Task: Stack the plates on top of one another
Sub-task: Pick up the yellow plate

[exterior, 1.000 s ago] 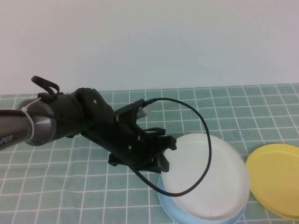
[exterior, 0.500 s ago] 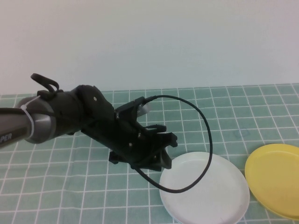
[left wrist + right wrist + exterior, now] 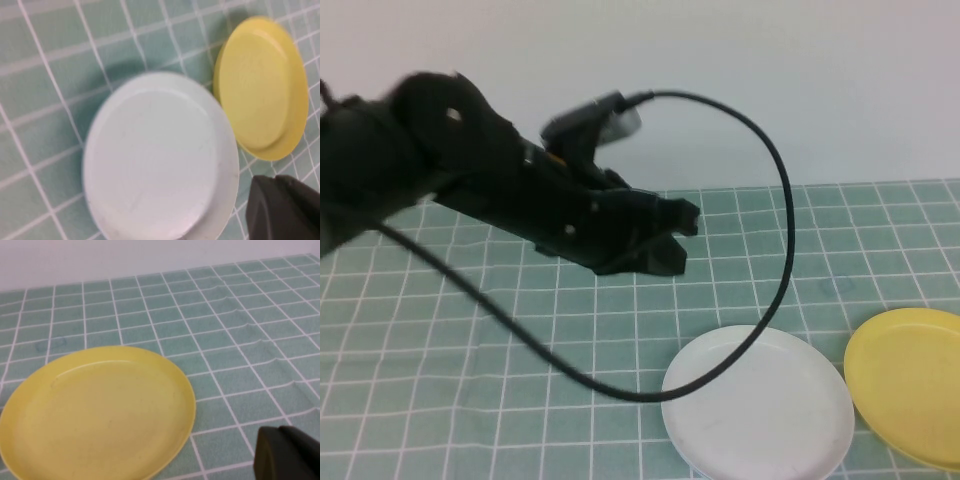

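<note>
The white plate (image 3: pixel 760 415) lies flat on the green checked mat at the front, right of centre. The yellow plate (image 3: pixel 910 385) lies just right of it, their rims close together. The light blue plate does not show in any view. My left gripper (image 3: pixel 682 240) is raised above the mat, behind and left of the white plate, open and empty. The left wrist view looks down on the white plate (image 3: pixel 155 160) and the yellow plate (image 3: pixel 260 85). The right gripper shows only as a dark tip (image 3: pixel 290 455) near the yellow plate (image 3: pixel 95 415).
A black cable (image 3: pixel 785 230) loops from the left wrist out over the mat and across the white plate's left rim. The green checked mat (image 3: pixel 470 400) runs back to a pale wall.
The white plate was tilted over the blue plate and now lies flat, hiding it. My left gripper let it go and rose straight up, away from the plates.
</note>
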Motion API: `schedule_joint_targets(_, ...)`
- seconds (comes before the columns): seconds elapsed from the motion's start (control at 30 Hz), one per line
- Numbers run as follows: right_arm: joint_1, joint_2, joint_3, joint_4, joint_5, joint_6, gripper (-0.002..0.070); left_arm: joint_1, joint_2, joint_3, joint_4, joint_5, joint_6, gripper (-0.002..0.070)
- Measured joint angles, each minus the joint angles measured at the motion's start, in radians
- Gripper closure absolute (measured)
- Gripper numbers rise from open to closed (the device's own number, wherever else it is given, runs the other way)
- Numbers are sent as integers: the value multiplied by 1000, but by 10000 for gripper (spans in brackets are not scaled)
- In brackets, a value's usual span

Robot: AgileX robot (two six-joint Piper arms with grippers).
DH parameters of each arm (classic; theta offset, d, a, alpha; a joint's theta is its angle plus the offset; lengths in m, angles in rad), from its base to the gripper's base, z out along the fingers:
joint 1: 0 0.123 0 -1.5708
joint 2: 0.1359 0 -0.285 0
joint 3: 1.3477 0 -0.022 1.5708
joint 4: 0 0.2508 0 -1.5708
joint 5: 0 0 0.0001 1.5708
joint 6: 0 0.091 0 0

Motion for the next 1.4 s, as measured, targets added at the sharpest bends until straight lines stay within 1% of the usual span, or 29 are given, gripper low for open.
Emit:
schedule_joint_targets(0.1, 0, 0, 0, 0, 0, 0, 678, 0, -77, 0, 41, 0, 0, 675)
schedule_joint_targets(0.33, 0, 0, 0, 0, 0, 0, 678, 0, -219, 0, 46, 7, 0, 675)
schedule_joint_targets(0.63, 0, 0, 0, 0, 0, 0, 678, 0, -314, -2, -45, 10, 0, 675)
schedule_joint_targets(0.77, 0, 0, 0, 0, 0, 0, 678, 0, -308, -2, -42, 20, 2, 675)
schedule_joint_targets(0.9, 0, 0, 0, 0, 0, 0, 678, 0, -302, -2, 31, 35, 3, 675)
schedule_joint_targets(1.0, 0, 0, 0, 0, 0, 0, 678, 0, -302, -2, 68, -41, 10, 675)
schedule_joint_targets(1.1, 0, 0, 0, 0, 0, 0, 678, 0, -302, -2, 201, -68, 32, 675)
schedule_joint_targets(1.17, 0, 0, 0, 0, 0, 0, 678, 6, -302, -2, 290, -49, -13, 676)
schedule_joint_targets(1.27, 0, 0, 0, 0, 0, 0, 678, 54, -306, -2, 394, -42, -112, 676)
schedule_joint_targets(1.4, 0, 0, 0, 0, 0, 0, 678, 134, -347, 20, 413, -71, -131, 676)
